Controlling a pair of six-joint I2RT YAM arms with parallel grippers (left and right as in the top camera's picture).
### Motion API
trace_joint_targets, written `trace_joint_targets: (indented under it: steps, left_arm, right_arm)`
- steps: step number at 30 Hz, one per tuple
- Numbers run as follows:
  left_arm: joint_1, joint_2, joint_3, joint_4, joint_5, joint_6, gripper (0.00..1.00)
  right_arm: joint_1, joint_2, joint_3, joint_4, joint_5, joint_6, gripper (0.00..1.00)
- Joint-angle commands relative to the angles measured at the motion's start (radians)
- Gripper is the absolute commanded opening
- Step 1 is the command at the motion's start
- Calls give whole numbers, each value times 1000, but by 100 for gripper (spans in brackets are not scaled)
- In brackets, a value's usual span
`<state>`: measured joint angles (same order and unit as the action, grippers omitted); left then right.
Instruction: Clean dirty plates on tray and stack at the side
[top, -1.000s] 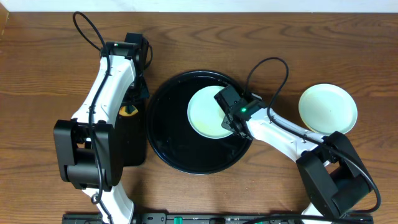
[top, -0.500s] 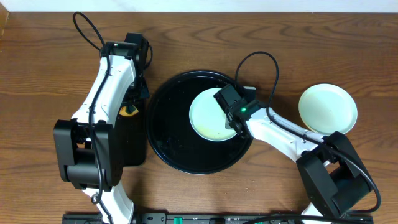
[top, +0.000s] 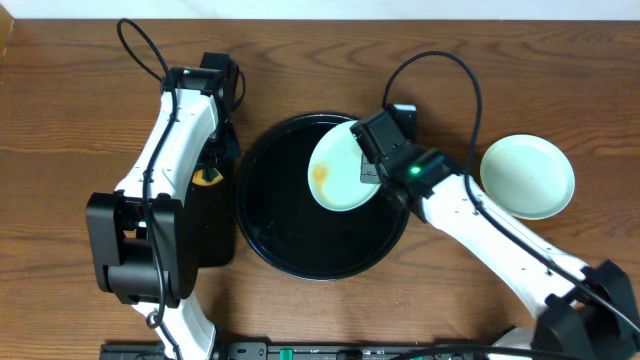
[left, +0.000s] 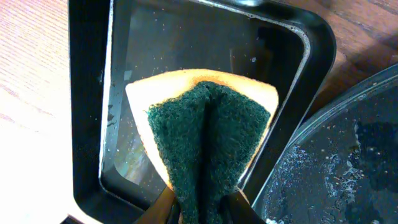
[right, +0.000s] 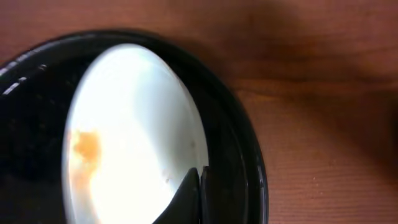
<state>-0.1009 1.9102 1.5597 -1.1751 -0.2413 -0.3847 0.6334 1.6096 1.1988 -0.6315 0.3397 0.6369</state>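
no text, label, brand or number can be read in any view.

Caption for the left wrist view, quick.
Left hand pinching a green-and-yellow sponge over the small tray.

Glossy black tray (top: 290, 235), smooth plastic plate (top: 338, 160), rough green scouring sponge (left: 208, 134), matt wood-grain table (top: 60, 120)

I see tray (top: 285, 225): large, round, glossy black, raised rim, lying flat. Over tray's upper-right part, dirty plate (top: 350, 150): small, round, pale, face up, orange-brown smear (top: 321, 177) on its left side; lifted off the tray. Off tray, well to its right, second plate (top: 527, 176): pale, round, face up, looks clean.
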Motion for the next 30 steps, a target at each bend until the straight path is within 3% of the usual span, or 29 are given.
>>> trace_joint_targets:
  steps: [1, 8, 10, 13, 16, 18, 19, 20, 30]
  left_arm:
    - [5, -6, 11, 2, -5, 10, 17]
    - [5, -6, 11, 6, -5, 11, 17]
    - [5, -6, 11, 7, -5, 14, 17]
    - [5, -6, 11, 8, -5, 18, 17]
    - [5, -6, 11, 13, -5, 18, 17]
    - [5, -6, 11, 16, -5, 18, 17]
    - [5, -6, 11, 17, -5, 18, 17]
    - [5, -6, 11, 17, -5, 18, 17]
    - [5, -6, 11, 14, -5, 18, 17]
  right_arm:
    - [2, -16, 17, -8, 1, -42, 1]
    - [4, -16, 17, -21, -1, -109, 1]
    - [3, -16, 17, -62, 1, -50, 1]
    - [1, -13, 16, -160, -2, 168, 2]
    - [1, 0, 0, -210, -63, 333, 25]
    - [1, 18, -31, -158, -136, 335, 37]
    - [2, 35, -50, -125, -163, 337, 49]
    - [3, 50, -64, -97, -186, 336, 52]
    - [1, 224, -93, 0, -266, 432, 53]
